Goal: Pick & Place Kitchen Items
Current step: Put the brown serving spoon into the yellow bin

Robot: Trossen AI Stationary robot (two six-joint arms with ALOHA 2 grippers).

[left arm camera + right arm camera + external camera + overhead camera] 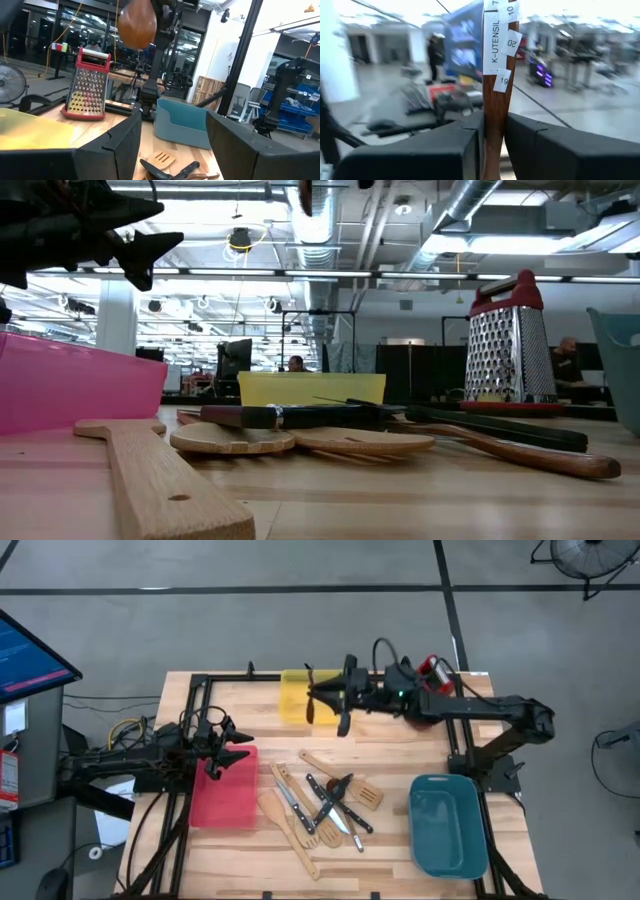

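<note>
1. Mostly undone: pile of utensils [325, 808] lying well below the right gripper [318, 695], toward the table's near edge.
2. Clamped on a dark wooden spoon [496, 85], hovering over the yellow bin [296, 696].
3. Left gripper [235, 753] spread wide, empty, above the red bin [222, 802].

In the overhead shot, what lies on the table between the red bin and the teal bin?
In the high view, a loose pile of utensils lies between the red rectangular bin and the teal rectangular bin: pale wooden spatulas, a slotted turner and black-handled steel-bladed knives.
</note>
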